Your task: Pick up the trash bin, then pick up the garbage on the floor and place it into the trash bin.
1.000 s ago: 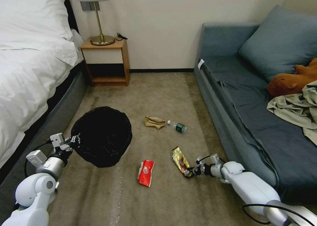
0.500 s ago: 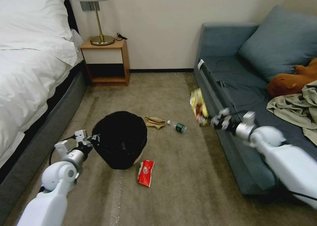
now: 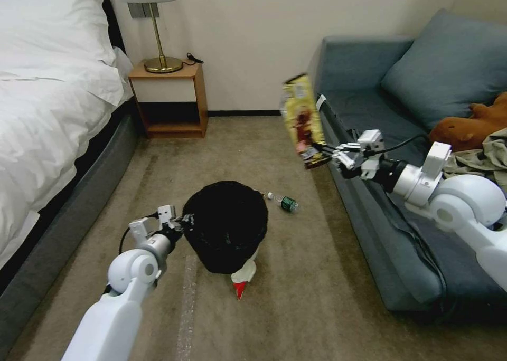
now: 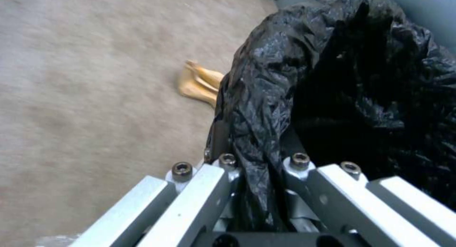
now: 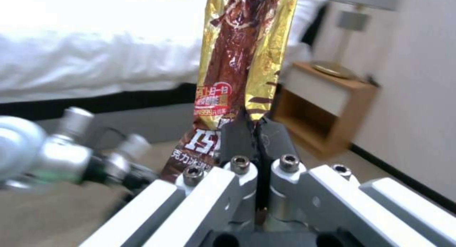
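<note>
The trash bin (image 3: 226, 225) hangs from my left gripper (image 3: 182, 222), whose fingers are pinched together on the rim of its black bag (image 4: 342, 79), held off the floor (image 3: 296, 276). My right gripper (image 3: 323, 151) is raised well above the bin, clamped on the lower end of the gold-brown snack wrapper (image 3: 302, 120), which stands up from my fingers (image 5: 237, 140). Under the bin, the red snack wrapper (image 3: 240, 288) pokes out; just beyond it lie the plastic bottle (image 3: 284, 202) and the tan paper bag (image 4: 197, 83).

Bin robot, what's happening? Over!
Left gripper shut on bin. Right gripper shut on gold wrapper, raised beside sofa. Red wrapper under bin.
</note>
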You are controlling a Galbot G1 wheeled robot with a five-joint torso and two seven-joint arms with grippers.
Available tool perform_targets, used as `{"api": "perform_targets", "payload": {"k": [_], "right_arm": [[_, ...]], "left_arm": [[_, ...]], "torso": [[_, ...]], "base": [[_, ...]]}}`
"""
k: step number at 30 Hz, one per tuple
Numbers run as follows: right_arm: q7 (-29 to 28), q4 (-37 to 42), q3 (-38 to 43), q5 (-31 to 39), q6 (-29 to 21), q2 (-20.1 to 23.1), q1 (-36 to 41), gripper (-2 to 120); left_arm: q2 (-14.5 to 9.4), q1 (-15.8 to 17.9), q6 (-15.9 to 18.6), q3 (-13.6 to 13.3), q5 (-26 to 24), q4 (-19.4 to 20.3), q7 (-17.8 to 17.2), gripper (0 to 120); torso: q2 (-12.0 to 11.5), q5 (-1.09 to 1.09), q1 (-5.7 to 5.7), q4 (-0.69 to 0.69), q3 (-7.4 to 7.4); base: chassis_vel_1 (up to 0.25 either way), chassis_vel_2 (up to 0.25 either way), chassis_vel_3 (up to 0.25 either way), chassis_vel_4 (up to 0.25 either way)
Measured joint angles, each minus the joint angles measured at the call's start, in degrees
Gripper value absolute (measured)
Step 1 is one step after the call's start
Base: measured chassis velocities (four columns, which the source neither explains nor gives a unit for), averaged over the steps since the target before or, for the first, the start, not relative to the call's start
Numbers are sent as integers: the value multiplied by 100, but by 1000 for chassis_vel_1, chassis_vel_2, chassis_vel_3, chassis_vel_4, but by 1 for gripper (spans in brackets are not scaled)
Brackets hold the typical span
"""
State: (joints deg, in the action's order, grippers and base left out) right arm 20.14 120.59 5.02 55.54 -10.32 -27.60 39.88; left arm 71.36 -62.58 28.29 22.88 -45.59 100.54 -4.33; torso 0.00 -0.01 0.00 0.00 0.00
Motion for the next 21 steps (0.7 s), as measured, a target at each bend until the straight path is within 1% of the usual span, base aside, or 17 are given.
{"api": "perform_targets", "payload": {"k": [2, 3, 5, 6, 7, 8, 10, 11, 12, 13, 14, 15, 16, 17, 19, 20, 21], "right_arm": [[-81, 122, -462, -18, 33, -19, -253, 0], [-81, 122, -462, -18, 33, -19, -253, 0], [-150, 123, -1111, -68, 39, -178, -624, 0], [-150, 123, -1111, -68, 39, -178, -624, 0], [-160, 58, -1434, -95, 30, -310, -811, 0], [-160, 58, -1434, -95, 30, -310, -811, 0], [-130, -159, -1934, -217, 21, -554, -1050, 0], [-130, -159, -1934, -217, 21, -554, -1050, 0], [-53, -315, -2141, -339, 24, -713, -1107, 0], [-53, -315, -2141, -339, 24, -713, -1107, 0], [67, -546, -2322, -521, 34, -885, -1127, 0], [67, -546, -2322, -521, 34, -885, -1127, 0], [205, -776, -2471, -725, 64, -1049, -1131, 0], [205, -776, -2471, -725, 64, -1049, -1131, 0], [399, -1081, -2703, -1058, 166, -1194, -1094, 0], [399, -1081, -2703, -1058, 166, -1194, -1094, 0], [576, -1292, -2781, -1316, 277, -1262, -1029, 0]], "left_arm": [[59, 35, 8, -199, 32, 12, -20, 4], [59, 35, 8, -199, 32, 12, -20, 4], [187, 73, 15, -464, 106, 17, -47, 4], [187, 73, 15, -464, 106, 17, -47, 4], [266, 94, 16, -551, 135, 13, -57, 4], [266, 94, 16, -551, 135, 13, -57, 4], [401, 144, 27, -644, 149, -1, -96, 4], [401, 144, 27, -644, 149, -1, -96, 4], [447, 162, 44, -654, 135, 14, -126, 4], [447, 162, 44, -654, 135, 14, -126, 4], [467, 177, 57, -646, 114, 50, -147, 4], [467, 177, 57, -646, 114, 50, -147, 4], [461, 183, 64, -600, 78, 91, -155, 4], [461, 183, 64, -600, 78, 91, -155, 4], [404, 186, 80, -503, -5, 164, -179, 4], [404, 186, 80, -503, -5, 164, -179, 4], [363, 184, 117, -455, -85, 223, -183, 4]], "torso": [[0, 1, 0, 0, 0], [0, 1, 0, 0, 0], [0, 1, 0, 0, 0], [0, 1, 0, 0, 0], [0, 2, 0, 0, 0], [0, 2, 0, 0, 0], [-1, 1, 0, 0, 0], [-1, 1, 0, 0, 0], [0, 1, 0, 1, 0], [0, 1, 0, 1, 0], [0, 2, 0, 1, 0], [0, 2, 0, 1, 0], [0, 1, 0, 1, 1], [0, 1, 0, 1, 1], [0, 1, 0, 1, 0], [0, 1, 0, 1, 0], [0, 1, 0, 2, 0]], "base": [[0, 0, 0, 0], [0, 0, 0, 0], [0, 0, 0, 0], [0, 0, 0, 0], [0, 0, 0, 0], [0, 0, 0, 0], [0, 0, 0, 0], [0, 0, 0, 0], [0, 0, 0, 0], [0, 0, 0, 0], [0, 0, 0, 0], [0, 0, 0, 0], [0, 0, 0, 0], [0, 0, 0, 0], [0, 0, 0, 0], [0, 0, 0, 0], [0, 0, 0, 0]]}}
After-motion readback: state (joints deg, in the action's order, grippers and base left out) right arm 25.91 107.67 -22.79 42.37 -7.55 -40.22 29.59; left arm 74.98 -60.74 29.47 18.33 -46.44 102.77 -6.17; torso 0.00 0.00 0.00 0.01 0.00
